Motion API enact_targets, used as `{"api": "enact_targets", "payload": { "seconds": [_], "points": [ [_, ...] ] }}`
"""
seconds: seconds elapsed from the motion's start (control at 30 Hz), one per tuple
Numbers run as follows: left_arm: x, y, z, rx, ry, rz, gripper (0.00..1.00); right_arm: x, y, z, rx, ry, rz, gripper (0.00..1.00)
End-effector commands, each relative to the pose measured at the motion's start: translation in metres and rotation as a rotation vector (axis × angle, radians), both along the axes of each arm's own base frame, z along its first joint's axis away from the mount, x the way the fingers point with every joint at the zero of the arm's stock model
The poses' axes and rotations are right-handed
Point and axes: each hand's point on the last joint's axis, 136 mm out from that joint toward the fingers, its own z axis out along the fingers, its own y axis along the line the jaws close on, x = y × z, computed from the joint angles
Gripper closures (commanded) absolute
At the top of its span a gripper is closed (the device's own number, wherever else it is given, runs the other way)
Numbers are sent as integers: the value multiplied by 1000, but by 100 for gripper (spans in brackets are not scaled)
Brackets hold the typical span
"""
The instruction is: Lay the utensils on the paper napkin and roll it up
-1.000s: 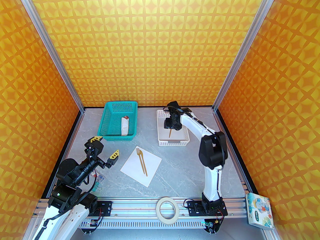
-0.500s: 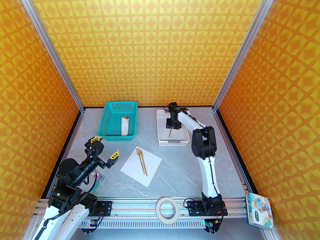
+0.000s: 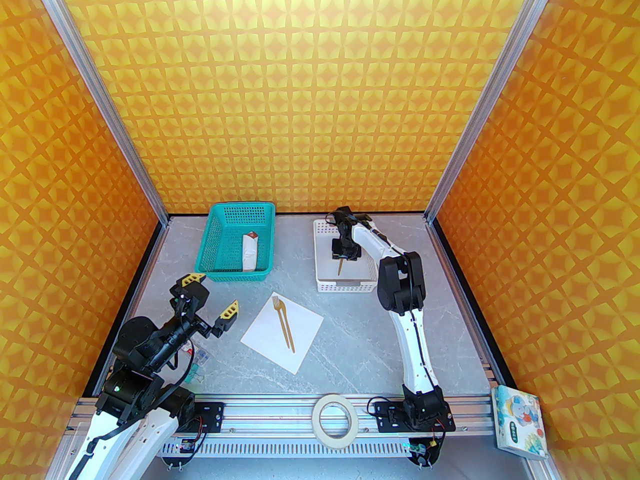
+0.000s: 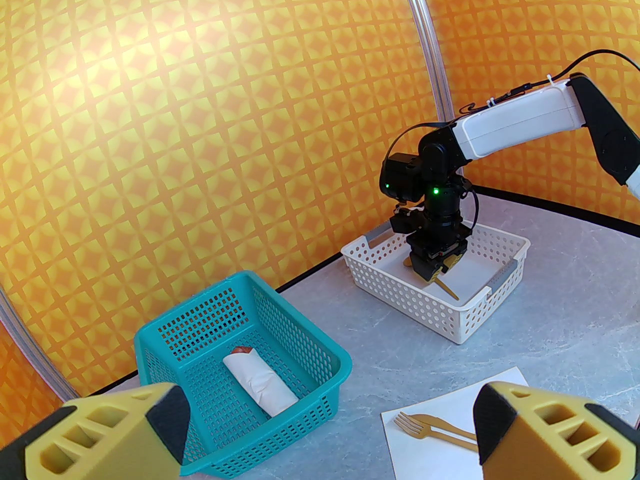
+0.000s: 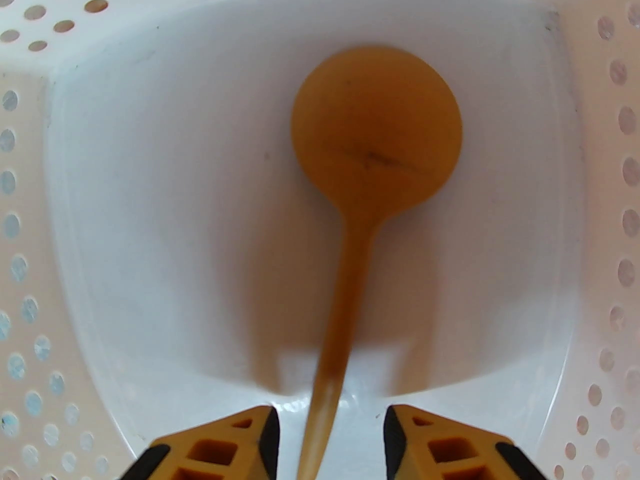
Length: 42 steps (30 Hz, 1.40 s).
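The white paper napkin (image 3: 305, 333) lies flat on the table, turned like a diamond. On it rest a tan fork (image 3: 280, 318) and a second thin tan piece beside it, also seen as the fork (image 4: 415, 425) in the left wrist view. A round-bowled spoon (image 5: 375, 133) lies in the white basket (image 3: 345, 284). My right gripper (image 5: 330, 443) is down in that basket, open, its fingers (image 5: 235, 443) either side of the spoon handle with gaps showing. My left gripper (image 3: 212, 295) hovers wide open, left of the napkin, holding nothing.
A teal basket (image 3: 215, 248) at the back left holds a white roll with a red-brown tip (image 3: 249, 253). A tape ring (image 3: 335, 415) sits on the front rail, a tissue pack (image 3: 517, 423) at the front right, and small clips (image 3: 197, 358) by the left arm.
The right arm has sunk lower into the white basket, its elbow swinging left. Its jaws have narrowed around the spoon handle. The left arm has not moved.
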Motion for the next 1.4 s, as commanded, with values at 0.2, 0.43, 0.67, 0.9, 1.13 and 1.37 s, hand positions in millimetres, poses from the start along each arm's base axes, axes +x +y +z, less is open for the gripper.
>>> {"api": "enact_targets", "payload": {
  "seconds": [0.2, 0.43, 0.67, 0.9, 1.13, 1.37],
  "points": [
    [-3, 0, -1, 15, -4, -10, 1, -7, 0, -23, -13, 77, 21, 64],
    [-3, 0, -2, 18, -1, -10, 1, -13, 2, -30, 8, 111, 27, 76],
    [-3, 0, -2, 18, -2, -9, 1, -17, -3, -30, -24, 122, 40, 84],
    [-3, 0, -2, 18, 1, -9, 1, -13, -5, -16, -29, 82, 40, 86],
    [-3, 0, -2, 16, 3, -9, 1, -4, -2, 19, -8, -11, 40, 86],
    [-3, 0, -2, 15, 4, -9, 1, -2, -3, 52, 4, -85, 39, 86]
  ]
}}
